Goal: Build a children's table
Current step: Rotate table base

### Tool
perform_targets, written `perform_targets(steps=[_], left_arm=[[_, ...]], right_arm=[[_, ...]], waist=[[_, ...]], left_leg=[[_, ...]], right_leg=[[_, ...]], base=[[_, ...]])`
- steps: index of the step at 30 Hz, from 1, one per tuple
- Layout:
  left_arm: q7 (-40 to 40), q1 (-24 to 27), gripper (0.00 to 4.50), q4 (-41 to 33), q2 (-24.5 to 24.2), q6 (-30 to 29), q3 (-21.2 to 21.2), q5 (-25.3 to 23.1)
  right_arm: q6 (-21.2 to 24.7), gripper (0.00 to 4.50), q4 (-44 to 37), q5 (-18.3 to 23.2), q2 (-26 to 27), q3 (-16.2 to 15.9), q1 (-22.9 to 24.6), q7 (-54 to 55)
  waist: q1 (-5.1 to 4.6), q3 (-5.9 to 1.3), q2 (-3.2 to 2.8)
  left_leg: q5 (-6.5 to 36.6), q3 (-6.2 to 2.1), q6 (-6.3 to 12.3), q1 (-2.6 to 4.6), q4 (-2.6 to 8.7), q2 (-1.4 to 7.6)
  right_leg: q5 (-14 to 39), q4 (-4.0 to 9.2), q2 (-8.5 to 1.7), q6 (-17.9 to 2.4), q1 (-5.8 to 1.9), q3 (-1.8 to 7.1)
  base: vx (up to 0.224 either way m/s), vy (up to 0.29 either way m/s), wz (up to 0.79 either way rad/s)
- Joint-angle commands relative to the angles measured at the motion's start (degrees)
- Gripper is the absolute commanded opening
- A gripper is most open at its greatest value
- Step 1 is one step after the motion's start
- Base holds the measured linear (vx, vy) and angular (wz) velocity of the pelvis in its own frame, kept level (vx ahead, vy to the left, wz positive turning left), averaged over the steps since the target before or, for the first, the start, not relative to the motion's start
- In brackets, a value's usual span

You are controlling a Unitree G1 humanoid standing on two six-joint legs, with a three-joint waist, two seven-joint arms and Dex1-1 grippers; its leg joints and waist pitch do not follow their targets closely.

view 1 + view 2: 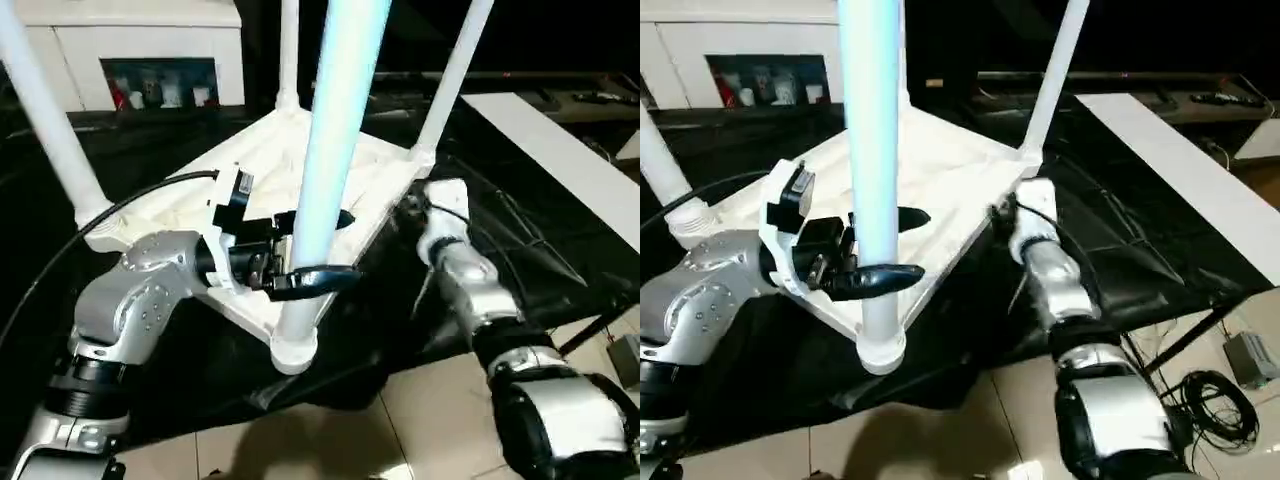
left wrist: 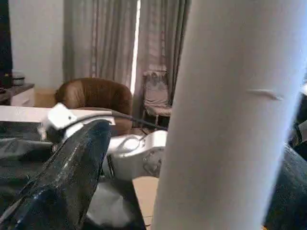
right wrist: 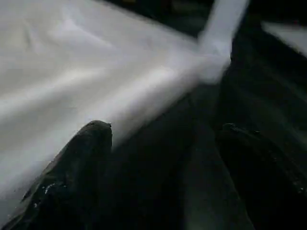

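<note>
Table top [image 1: 300, 170] lies upside down on a black-draped surface [image 1: 520, 250], ribbed underside up, one corner pointing toward the robot at 6 o'clock. All four legs stand upright in the corner sockets: near leg [image 1: 330, 170] at 6 o'clock of the top, left leg [image 1: 45, 120] at 9, far leg [image 1: 288, 50] at 12, right leg [image 1: 450, 75] at 3.

Left gripper [image 1: 322, 248] reaches in from 9 o'clock and straddles the near leg partway up, well above its socket [image 1: 294, 350]. Jaws wide; one black finger passes in front of the leg, the other behind it. Can't tell whether either finger actually touches the tube. In the left wrist view the leg sits between the two fingers.

Right gripper [image 3: 163, 143] sits at the right-hand edge of the top, just on the robot's side of the right leg's socket [image 1: 420, 160]. Jaws fairly wide, nothing between them; in its wrist view the two fingers [image 3: 76, 163] point at the top's edge with the dark cloth below. Contact with the edge can't be told.

White cabinet [image 1: 130, 50] with a glass door at 11 o'clock, beyond the table. White board [image 1: 560, 160] lies at 2 o'clock on the drape. Tiled floor [image 1: 330, 430] at 6 o'clock.
</note>
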State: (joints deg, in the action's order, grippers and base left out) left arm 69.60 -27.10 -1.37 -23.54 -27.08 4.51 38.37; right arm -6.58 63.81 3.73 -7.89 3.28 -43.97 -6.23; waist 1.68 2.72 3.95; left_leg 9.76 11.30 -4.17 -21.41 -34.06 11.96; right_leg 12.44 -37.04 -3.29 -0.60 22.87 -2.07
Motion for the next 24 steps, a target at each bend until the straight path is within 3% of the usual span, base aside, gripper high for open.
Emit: perform_targets(steps=[1,8,15,24], left_arm=[[0.1,-0.2,4.44,-1.0,0.0,0.0,0.4,-0.2],[0.9,-0.3,4.44,-1.6,0.6,0.0,1.1,-0.1],[0.8,0.1,4.44,-3.2,1.1,-0.6,1.8,0.6],[0.5,0.4,4.44,-4.6,2.3,-0.8,3.1,0.5]], right_arm=[[2.9,3.87,1.7,-0.6,0.3,-1.1,0.8,-3.1],[-1.3,3.87,2.7,0.6,4.2,-0.5,0.0,-9.1],[-1.5,3.87,3.5,0.2,7.8,-2.5,-0.8,-14.0],[-3.3,3.87,3.7,-1.7,12.9,-5.9,-0.5,-24.1]], waist=[[0.06,-3.75,-1.16],[0.20,-3.51,-1.55],[-0.05,-3.53,-1.45],[-1.42,-3.40,-1.47]], left_leg=[[10.0,-0.33,-2.16,0.82,3.23,0.69],[11.4,-0.43,-1.99,1.10,3.48,1.14],[10.5,-0.44,-1.66,0.89,3.47,1.14],[11.2,-0.59,-0.71,0.72,3.52,1.36]], right_leg=[[-0.4,3.83,-2.91,-10.7,-3.00,2.39],[2.0,3.93,-3.17,-12.0,-2.66,2.36],[0.5,3.77,-3.33,-12.5,-2.88,2.39],[1.9,3.96,-3.56,-13.9,-2.84,2.39]], base=[[0.000,0.000,0.00],[0.000,0.000,0.00],[0.000,0.000,0.00],[0.000,0.000,0.00]])
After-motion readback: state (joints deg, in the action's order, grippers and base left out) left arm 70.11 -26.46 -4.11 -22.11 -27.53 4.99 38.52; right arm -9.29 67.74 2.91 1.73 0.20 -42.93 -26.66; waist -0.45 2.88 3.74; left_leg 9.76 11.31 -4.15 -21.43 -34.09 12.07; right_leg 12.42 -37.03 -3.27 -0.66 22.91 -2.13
